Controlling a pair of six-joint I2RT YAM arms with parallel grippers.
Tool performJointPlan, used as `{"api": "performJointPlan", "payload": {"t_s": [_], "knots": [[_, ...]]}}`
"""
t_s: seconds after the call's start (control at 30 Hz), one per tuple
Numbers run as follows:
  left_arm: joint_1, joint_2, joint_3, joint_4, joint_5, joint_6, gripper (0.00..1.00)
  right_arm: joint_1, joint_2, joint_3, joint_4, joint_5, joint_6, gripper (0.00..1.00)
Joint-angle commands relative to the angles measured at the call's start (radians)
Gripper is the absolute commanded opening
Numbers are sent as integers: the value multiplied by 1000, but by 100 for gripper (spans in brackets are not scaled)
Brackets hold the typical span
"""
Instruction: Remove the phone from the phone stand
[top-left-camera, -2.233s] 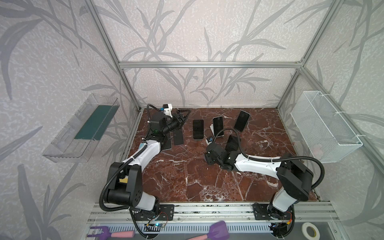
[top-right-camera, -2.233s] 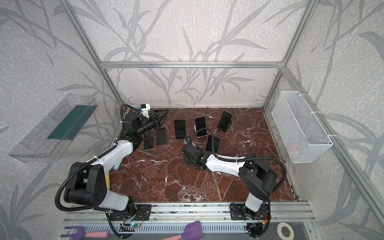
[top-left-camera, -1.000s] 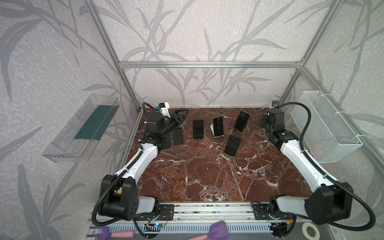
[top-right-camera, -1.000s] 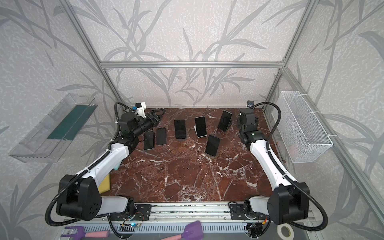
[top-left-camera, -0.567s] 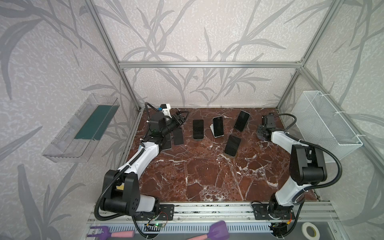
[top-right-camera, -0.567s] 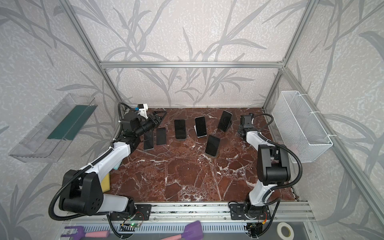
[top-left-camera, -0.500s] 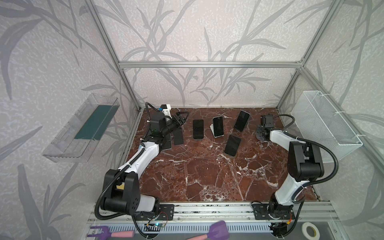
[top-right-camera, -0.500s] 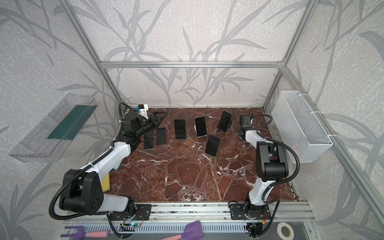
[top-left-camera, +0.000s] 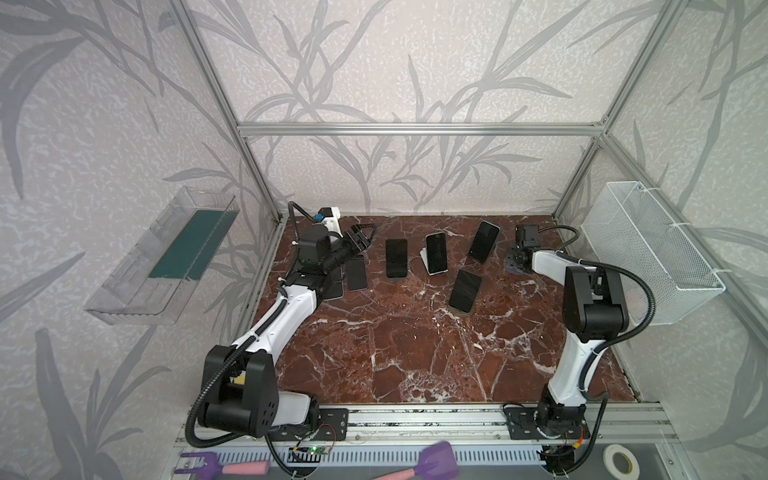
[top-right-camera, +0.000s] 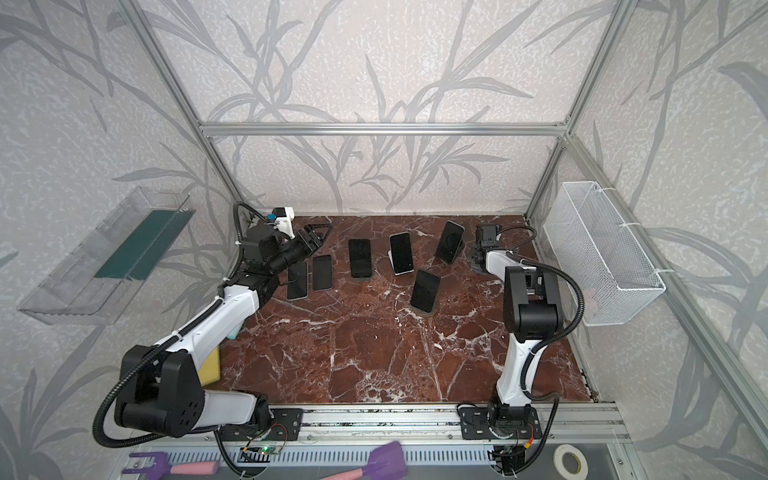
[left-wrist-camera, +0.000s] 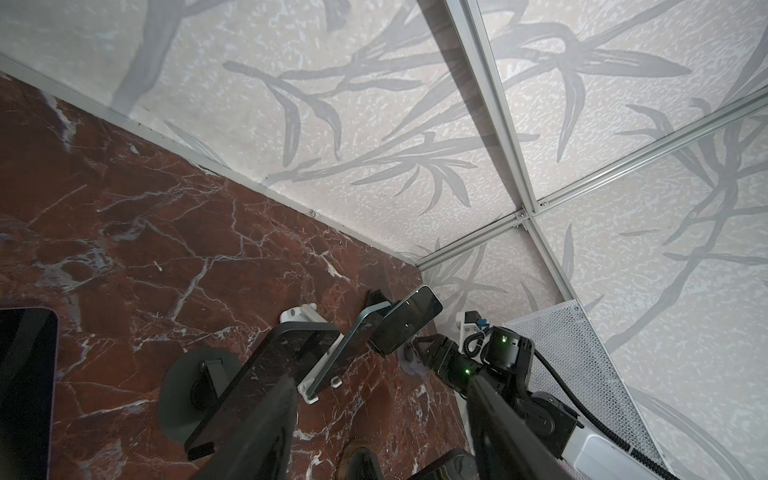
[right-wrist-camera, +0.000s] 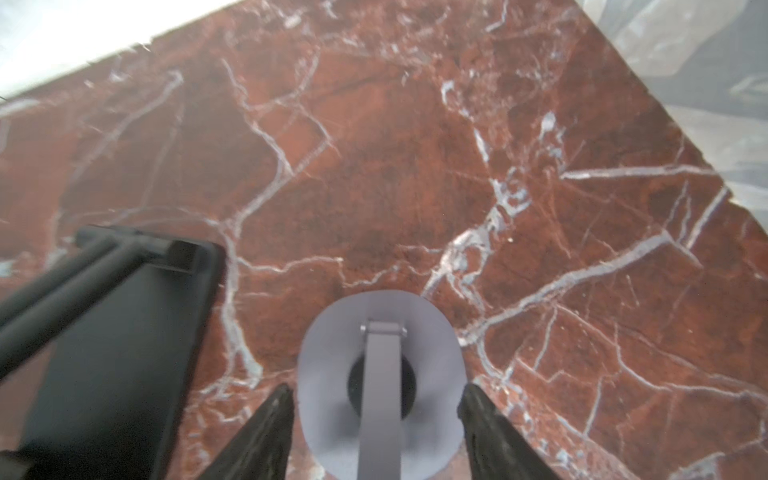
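Note:
Several black phones are on the marble table (top-left-camera: 415, 357). One leans on a white stand (top-left-camera: 435, 252), one on a black stand (top-left-camera: 483, 241), one on a wooden disc (top-left-camera: 464, 291) and one on a dark round stand (left-wrist-camera: 266, 374). My right gripper (right-wrist-camera: 376, 390) is low at the back right. Its fingertips lie against both sides of the round base of an empty grey phone stand (right-wrist-camera: 332, 345). My left gripper (top-left-camera: 368, 232) hovers at the back left, open, with nothing between its fingers (left-wrist-camera: 282, 407).
Two phones (top-left-camera: 356, 272) lie flat beside the left arm. A white wire basket (top-left-camera: 648, 249) hangs on the right wall and a clear shelf (top-left-camera: 166, 257) on the left wall. A yellow sponge (top-right-camera: 210, 365) lies by the left arm's base.
The right arm left the middle phone, rose at the back right, then came down with the grey stand. It is still moving, and its fingers are opening. The left arm shifted only slightly.

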Motion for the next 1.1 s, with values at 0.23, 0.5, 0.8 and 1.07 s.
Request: {"api": "performJointPlan", "payload": {"t_s": [0.23,0.5,0.8,1.07], "knots": [[-12,29,64,-62,48,51,68,-27,0,33,-76,-110,-7,85],[-25,13,91,-178,-25,108,79,-24,-189,-13,-119,-47,-37,93],[-49,-87,98,-241,-107,157,82,51,-533,-183,-111,-122,-1,93],[-184,-199,91,-240,-132,284,79,78,-791,-530,1,-125,83,89]]}}
